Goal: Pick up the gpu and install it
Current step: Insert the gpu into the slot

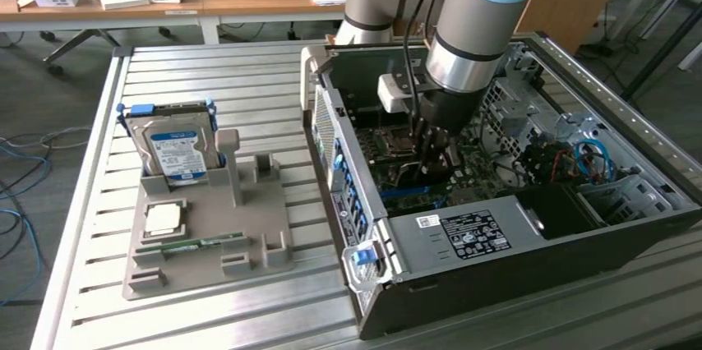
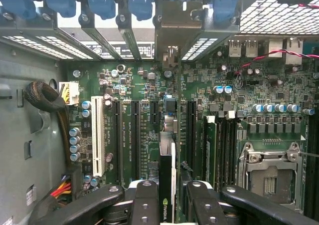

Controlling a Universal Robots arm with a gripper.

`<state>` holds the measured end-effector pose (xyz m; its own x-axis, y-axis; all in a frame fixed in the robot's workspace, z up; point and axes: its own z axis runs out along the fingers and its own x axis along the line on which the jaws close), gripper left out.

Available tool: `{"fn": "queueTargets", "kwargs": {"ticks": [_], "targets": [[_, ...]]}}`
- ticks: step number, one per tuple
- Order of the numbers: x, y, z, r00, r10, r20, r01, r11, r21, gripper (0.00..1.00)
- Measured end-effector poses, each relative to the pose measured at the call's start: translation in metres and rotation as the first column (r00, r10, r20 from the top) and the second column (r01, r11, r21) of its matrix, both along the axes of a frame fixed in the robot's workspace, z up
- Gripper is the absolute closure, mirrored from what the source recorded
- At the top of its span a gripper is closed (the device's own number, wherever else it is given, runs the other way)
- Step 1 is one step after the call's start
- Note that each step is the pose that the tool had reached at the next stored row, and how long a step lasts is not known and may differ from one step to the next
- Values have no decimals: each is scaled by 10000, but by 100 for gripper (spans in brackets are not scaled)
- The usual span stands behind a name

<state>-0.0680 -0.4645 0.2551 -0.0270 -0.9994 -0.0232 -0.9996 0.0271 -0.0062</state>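
My black 2-fingered gripper (image 2: 167,205) is clamped on the black gpu card (image 2: 168,185), held edge-on and upright just above the green motherboard (image 2: 279,85) and its long black expansion slots (image 2: 135,135), inside the open dark metal computer case (image 1: 461,239) on the slatted metal table (image 1: 197,66).

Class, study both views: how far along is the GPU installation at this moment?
Done: the gpu is off the holder and inside the computer case. In hand: the gripper grips it edge-on above the motherboard. Left: it is not yet seated in a slot.
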Motion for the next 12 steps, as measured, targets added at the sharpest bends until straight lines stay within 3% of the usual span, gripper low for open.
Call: {"fn": "queueTargets", "kwargs": {"ticks": [12], "targets": [[0, 3, -14, 10000, 0, 2, 0, 10000, 6, 74]]}}
